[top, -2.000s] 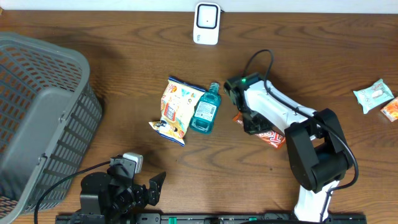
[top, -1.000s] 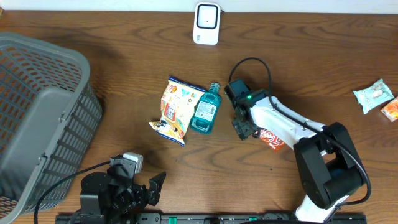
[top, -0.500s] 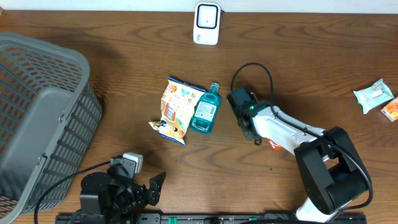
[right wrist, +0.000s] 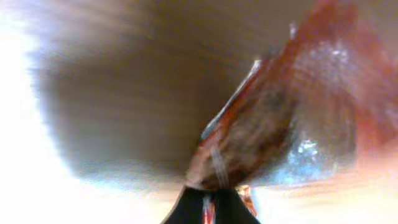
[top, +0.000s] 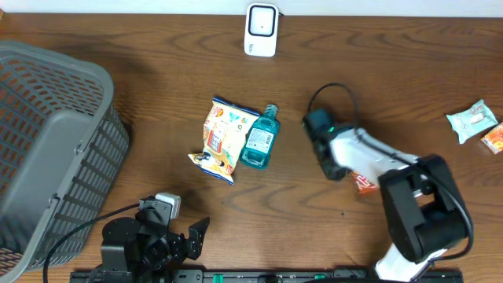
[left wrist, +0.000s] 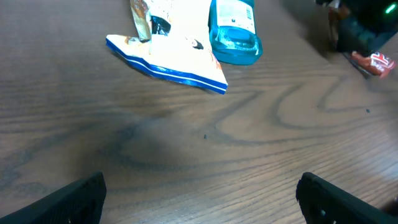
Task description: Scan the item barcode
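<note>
A white barcode scanner (top: 260, 30) stands at the table's far edge. My right gripper (top: 339, 170) is low over the wood, right of centre, shut on an edge of a red snack packet (top: 364, 184) that mostly lies under the arm. The right wrist view is blurred: the red packet (right wrist: 280, 118) fills the right half of the frame and a thin strip of it sits pinched where the dark fingertips (right wrist: 189, 210) meet. My left gripper (top: 185, 238) rests at the near edge, open, its fingers (left wrist: 74, 198) wide apart over bare wood.
A yellow chip bag (top: 222, 137) and a blue mouthwash bottle (top: 260, 138) lie side by side mid-table. A grey basket (top: 55, 149) fills the left side. A pale green packet (top: 470, 121) and an orange one (top: 493, 138) lie at the right edge.
The right gripper closed on the red packet and shifted right, away from the bottle, with the packet following it. The left arm has not moved.
</note>
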You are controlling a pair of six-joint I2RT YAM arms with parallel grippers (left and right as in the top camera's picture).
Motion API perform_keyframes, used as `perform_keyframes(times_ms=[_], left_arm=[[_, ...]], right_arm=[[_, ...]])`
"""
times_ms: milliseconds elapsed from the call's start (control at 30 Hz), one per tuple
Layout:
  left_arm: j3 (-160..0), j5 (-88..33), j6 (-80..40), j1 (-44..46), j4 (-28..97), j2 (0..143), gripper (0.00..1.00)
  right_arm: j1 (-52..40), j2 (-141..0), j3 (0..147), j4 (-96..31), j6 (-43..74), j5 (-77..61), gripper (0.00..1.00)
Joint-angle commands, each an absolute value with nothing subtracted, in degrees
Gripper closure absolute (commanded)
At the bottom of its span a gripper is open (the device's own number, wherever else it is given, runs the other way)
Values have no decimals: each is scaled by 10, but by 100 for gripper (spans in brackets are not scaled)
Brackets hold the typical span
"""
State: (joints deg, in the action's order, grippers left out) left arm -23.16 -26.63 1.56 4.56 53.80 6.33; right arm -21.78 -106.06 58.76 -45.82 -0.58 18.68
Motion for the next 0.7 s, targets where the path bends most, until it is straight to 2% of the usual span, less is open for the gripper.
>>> perform_keyframes(times_ms=[0,100,400,467,567,600,667], left_arm=[[-237,-263,21,45,540,61,2],[-237,-263,21,45,540,61,2],[-237,-263,21,45,540,61,2],[-237,-263,21,45,540,61,2],[-237,-263,21,45,540,61,2],[-237,-263,21,45,540,61,2],[-237,-263,21,45,540,61,2]], right_arm=[[-185,-1099,616,-505,-165,-461,99],[-160,-1097,631,-532,-228,-569,99],[-134,-1098,626,-553,-342,-775,99],[-134,-1098,626,-548,-350,-783,99],[-135,-1098,626,-547,-338,-712,99],[-136,-1098,626,-552,-331,-698,96],[-146,-1097,626,-565,-312,-685,67]])
